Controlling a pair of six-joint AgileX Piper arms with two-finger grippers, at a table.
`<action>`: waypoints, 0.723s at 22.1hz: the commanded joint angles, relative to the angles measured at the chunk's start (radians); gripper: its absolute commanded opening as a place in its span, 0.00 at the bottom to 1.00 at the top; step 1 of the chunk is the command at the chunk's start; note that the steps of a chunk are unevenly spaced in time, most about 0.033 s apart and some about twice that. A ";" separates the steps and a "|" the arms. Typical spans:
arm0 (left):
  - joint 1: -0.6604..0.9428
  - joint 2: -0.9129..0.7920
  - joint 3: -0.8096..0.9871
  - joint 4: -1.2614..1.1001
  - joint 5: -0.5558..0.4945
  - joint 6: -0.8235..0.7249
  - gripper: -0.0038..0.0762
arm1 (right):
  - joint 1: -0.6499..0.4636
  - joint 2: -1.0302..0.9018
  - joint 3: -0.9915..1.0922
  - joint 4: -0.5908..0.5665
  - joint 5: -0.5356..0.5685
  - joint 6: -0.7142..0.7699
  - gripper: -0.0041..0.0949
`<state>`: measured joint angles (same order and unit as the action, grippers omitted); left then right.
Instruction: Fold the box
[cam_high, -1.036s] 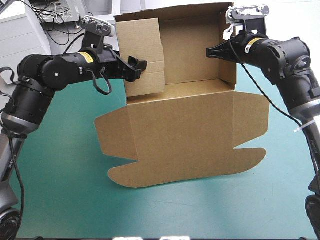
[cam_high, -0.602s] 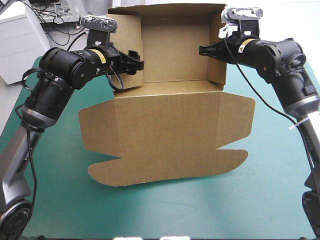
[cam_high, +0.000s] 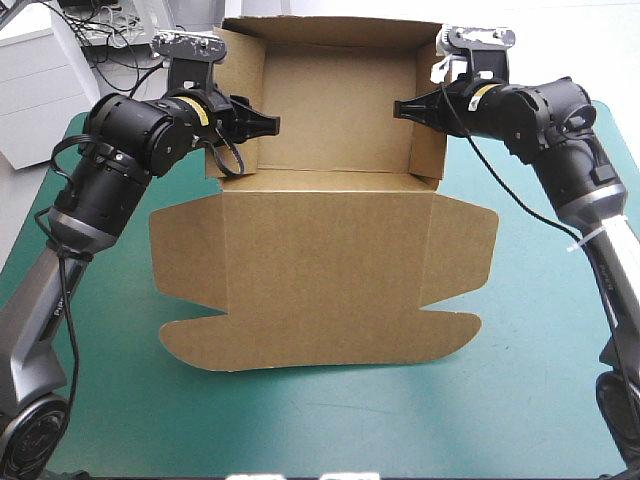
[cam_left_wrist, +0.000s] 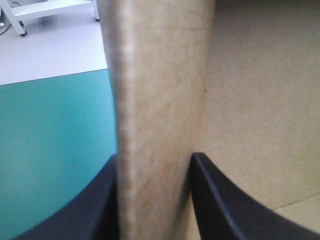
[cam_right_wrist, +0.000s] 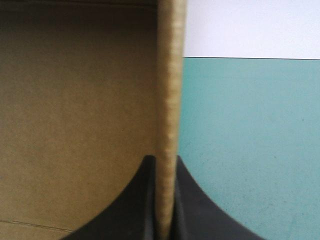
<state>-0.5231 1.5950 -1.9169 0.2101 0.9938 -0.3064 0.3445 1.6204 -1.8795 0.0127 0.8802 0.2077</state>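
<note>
Teal-green cover (cam_high: 545, 400) lies open on three sides of the box (cam_high: 320, 270).

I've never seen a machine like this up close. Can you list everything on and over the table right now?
box: one, brown, in the middle of the table; walls raised at the far end, the rest lying flat toward the near edge.
table cover: one, teal-green, under the box and bare around it.
left gripper: one, black, at the raised left side of the box, closing on the board.
right gripper: one, black, at the raised right side of the box, shut on the board.
</note>
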 joint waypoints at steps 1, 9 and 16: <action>-0.009 -0.049 -0.028 -0.045 -0.069 0.022 0.20 | 0.000 -0.036 -0.032 -0.019 -0.058 -0.015 0.02; -0.009 -0.007 -0.028 -0.172 -0.072 0.121 0.04 | 0.000 -0.036 -0.032 -0.021 -0.035 -0.038 0.02; -0.009 -0.047 -0.039 -0.199 -0.047 0.210 0.58 | 0.000 -0.036 -0.032 -0.080 0.011 -0.048 0.02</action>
<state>-0.5129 1.6308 -1.9164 0.1029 1.0136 -0.1695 0.3445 1.6204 -1.8795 -0.0430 0.9726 0.2034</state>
